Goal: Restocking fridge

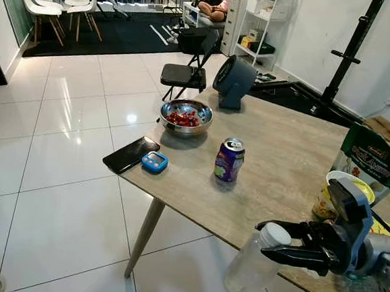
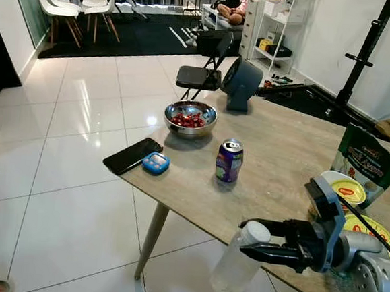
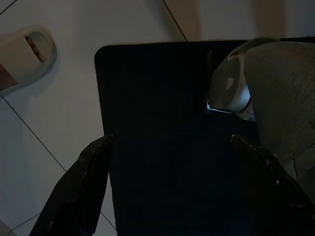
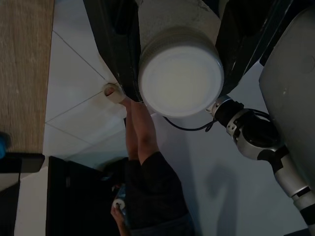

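Observation:
My right gripper is shut on a clear plastic bottle with a white cap, holding it by the neck beyond the near edge of the wooden table, over the floor. The black fingers flank the cap in the right wrist view. A purple drink can stands upright mid-table. A steel bowl of red fruit sits at the far left end. My left gripper hangs open above a dark surface near the floor.
A black phone and a blue timer lie at the table's left corner. A green snack bag and yellow-lidded tubs sit at the right. A fan and folding chair stand behind. A person's legs are nearby.

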Controlling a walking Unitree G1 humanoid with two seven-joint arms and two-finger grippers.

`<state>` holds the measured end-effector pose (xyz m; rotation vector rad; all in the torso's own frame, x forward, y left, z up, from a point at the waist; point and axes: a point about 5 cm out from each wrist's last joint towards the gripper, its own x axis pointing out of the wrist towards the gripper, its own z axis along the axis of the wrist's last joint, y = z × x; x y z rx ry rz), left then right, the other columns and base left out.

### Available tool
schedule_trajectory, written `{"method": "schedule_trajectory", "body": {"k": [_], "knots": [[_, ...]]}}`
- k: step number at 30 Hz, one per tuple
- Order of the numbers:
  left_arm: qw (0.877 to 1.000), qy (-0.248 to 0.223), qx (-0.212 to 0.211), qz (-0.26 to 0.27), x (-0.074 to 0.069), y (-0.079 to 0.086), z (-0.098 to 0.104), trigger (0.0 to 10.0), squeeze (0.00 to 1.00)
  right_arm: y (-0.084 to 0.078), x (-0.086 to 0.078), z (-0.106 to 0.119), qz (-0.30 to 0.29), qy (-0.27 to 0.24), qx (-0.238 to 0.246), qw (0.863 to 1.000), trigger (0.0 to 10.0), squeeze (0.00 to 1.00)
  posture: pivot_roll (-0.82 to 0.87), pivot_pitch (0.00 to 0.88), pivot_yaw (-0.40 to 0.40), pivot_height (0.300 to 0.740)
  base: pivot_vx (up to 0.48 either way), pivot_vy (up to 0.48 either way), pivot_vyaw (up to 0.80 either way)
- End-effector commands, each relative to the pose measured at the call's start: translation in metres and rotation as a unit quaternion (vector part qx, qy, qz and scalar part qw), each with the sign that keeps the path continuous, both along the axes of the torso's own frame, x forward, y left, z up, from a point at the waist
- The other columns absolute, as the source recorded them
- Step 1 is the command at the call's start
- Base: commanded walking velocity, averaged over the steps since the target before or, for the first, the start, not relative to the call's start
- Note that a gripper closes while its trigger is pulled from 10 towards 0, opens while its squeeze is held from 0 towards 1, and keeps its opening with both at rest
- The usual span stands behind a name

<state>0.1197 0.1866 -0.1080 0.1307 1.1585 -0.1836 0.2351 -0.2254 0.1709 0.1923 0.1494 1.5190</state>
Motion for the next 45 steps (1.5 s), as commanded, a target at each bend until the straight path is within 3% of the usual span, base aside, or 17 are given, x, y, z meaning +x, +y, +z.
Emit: {"method": "schedule_trajectory", "body": {"k": [1,23,29,35,38,40,41,43,44,45], "knots": [[1.0,0.006,-0.015,-0.001,-0.004,-0.008,-0.002,10.0,0.0,0.003,-0.001,0.005,0.009,-0.009,0.011,1.0,10.0,0.0,-0.02,0.0,-0.025,0.74,0.0,0.0,0.0],[1.0,0.009,-0.014,-0.007,-0.005,-0.01,-0.002,10.0,0.0,-0.002,-0.004,-0.022,-0.022,0.045,-0.017,0.999,10.0,0.0,-0.02,0.0,-0.026,0.74,-0.302,0.0,0.0],[1.0,0.01,-0.015,-0.007,-0.005,-0.013,-0.003,10.0,0.0,-0.013,-0.001,-0.042,-0.066,0.071,-0.061,0.993,10.0,0.0,-0.02,0.0,-0.027,0.74,-0.363,0.0,0.0],[1.0,0.011,-0.013,-0.006,-0.004,-0.015,-0.003,10.0,0.0,-0.033,0.004,-0.09,-0.184,0.114,-0.148,0.965,10.0,0.0,-0.03,0.0,-0.03,0.74,0.0,0.0,0.0],[1.0,0.012,-0.012,-0.007,-0.005,-0.013,-0.003,10.0,0.0,-0.039,0.001,-0.105,-0.214,0.132,-0.161,0.954,10.0,0.0,-0.03,0.0,-0.031,0.74,0.0,0.0,0.0],[1.0,0.013,-0.01,-0.006,-0.006,-0.011,-0.003,10.0,0.0,-0.046,-0.004,-0.126,-0.267,0.161,-0.187,0.932,10.0,0.0,-0.03,0.0,-0.029,0.74,0.0,0.0,0.0],[1.0,0.013,-0.01,-0.006,-0.006,-0.011,-0.003,10.0,0.0,-0.046,-0.004,-0.126,-0.267,0.161,-0.187,0.932,10.0,0.0,-0.03,0.0,-0.029,0.74,0.0,0.0,0.0],[1.0,0.014,-0.008,-0.008,-0.007,-0.009,-0.003,10.0,0.0,-0.052,-0.012,-0.148,-0.319,0.19,-0.216,0.903,10.0,0.0,-0.03,0.0,-0.028,0.74,0.0,0.0,0.0],[1.0,0.014,-0.008,-0.008,-0.007,-0.009,-0.003,10.0,0.0,-0.052,-0.012,-0.148,-0.319,0.19,-0.216,0.903,10.0,0.0,-0.03,0.0,-0.028,0.74,0.0,0.0,0.0],[1.0,0.015,-0.008,-0.009,-0.008,-0.008,-0.003,10.0,0.0,-0.054,-0.016,-0.159,-0.345,0.2,-0.233,0.887,10.0,0.0,-0.03,0.0,-0.028,0.74,0.0,0.0,0.0]]}}
